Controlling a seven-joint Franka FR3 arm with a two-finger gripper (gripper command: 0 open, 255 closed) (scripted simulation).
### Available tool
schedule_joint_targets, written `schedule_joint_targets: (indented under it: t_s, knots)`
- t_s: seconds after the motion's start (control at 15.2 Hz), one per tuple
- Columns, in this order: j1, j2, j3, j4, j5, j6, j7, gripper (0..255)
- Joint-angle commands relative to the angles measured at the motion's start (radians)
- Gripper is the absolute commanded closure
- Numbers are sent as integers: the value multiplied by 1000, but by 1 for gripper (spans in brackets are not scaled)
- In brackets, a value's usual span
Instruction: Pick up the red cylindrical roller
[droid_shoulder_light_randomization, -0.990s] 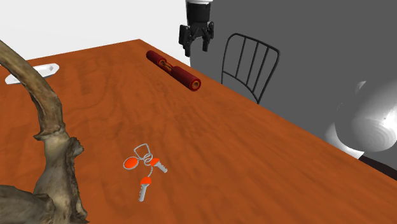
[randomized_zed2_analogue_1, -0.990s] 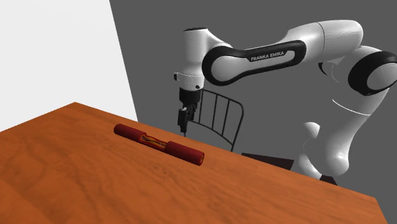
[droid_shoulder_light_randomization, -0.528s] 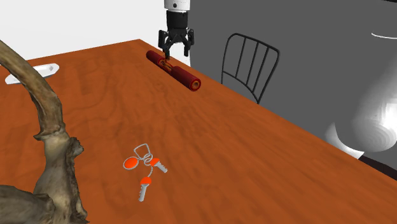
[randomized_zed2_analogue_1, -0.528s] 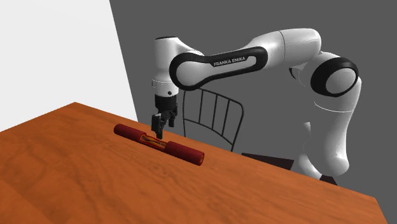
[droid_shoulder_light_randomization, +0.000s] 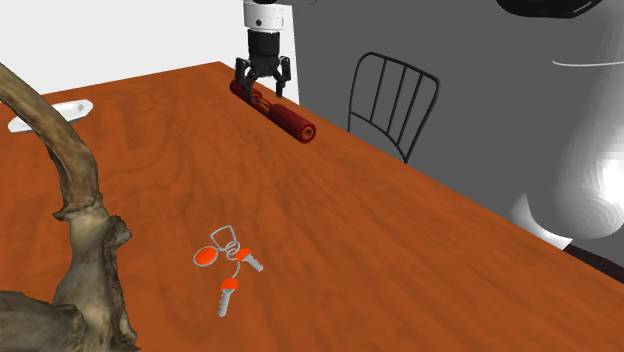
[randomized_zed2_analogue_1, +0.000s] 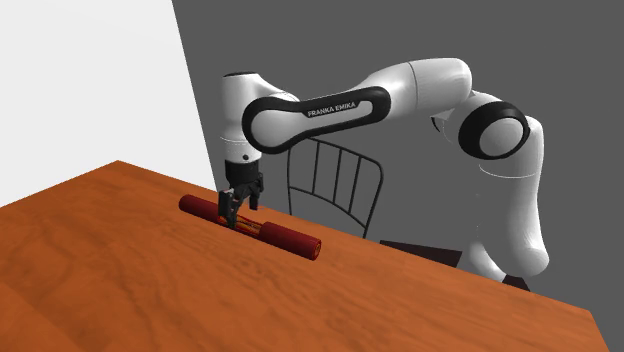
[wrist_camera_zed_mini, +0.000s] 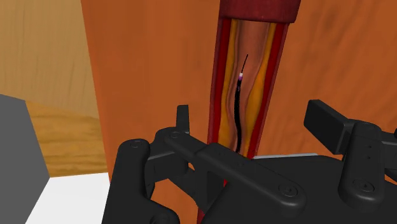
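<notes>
The red roller (droid_shoulder_light_randomization: 292, 122) lies on the wooden table (droid_shoulder_light_randomization: 400, 240) near its far edge: two dark red cylindrical ends joined by a thinner middle with yellow and tan streaks (wrist_camera_zed_mini: 245, 76). My black gripper (droid_shoulder_light_randomization: 262, 88) points down over that middle section and is low at the roller (randomized_zed2_analogue_1: 290, 238). In the wrist view the gripper (wrist_camera_zed_mini: 254, 121) is open, with one finger (wrist_camera_zed_mini: 182, 118) on each side of the roller's middle and a gap between each finger and the roller. In the second exterior view the gripper (randomized_zed2_analogue_1: 238, 208) hides part of the roller's middle.
A black metal chair (droid_shoulder_light_randomization: 392, 100) stands just beyond the table's far edge, close to the roller. A key ring with orange tags (droid_shoulder_light_randomization: 228, 262) lies mid-table. A gnarled brown branch-like piece (droid_shoulder_light_randomization: 75, 220) rises at the shoulder view's left, and a white flat object (droid_shoulder_light_randomization: 50, 113) lies behind it.
The gripper has moved toward the shoulder view's left and come down from above the table's far edge until its open fingers straddle the roller's middle. The roller has not moved.
</notes>
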Motion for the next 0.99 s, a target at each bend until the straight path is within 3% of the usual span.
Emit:
schedule_joint_targets:
  t_s: [0.0, 0.2, 0.26, 0.92]
  knots:
    - [1, 5, 0, -23, 0, 29, -1, 0]
    - [1, 5, 0, -44, 1, 49, -3, 0]
    - [1, 5, 1, -44, 1, 49, -3, 255]
    - [1, 5, 0, -31, 1, 36, -2, 255]
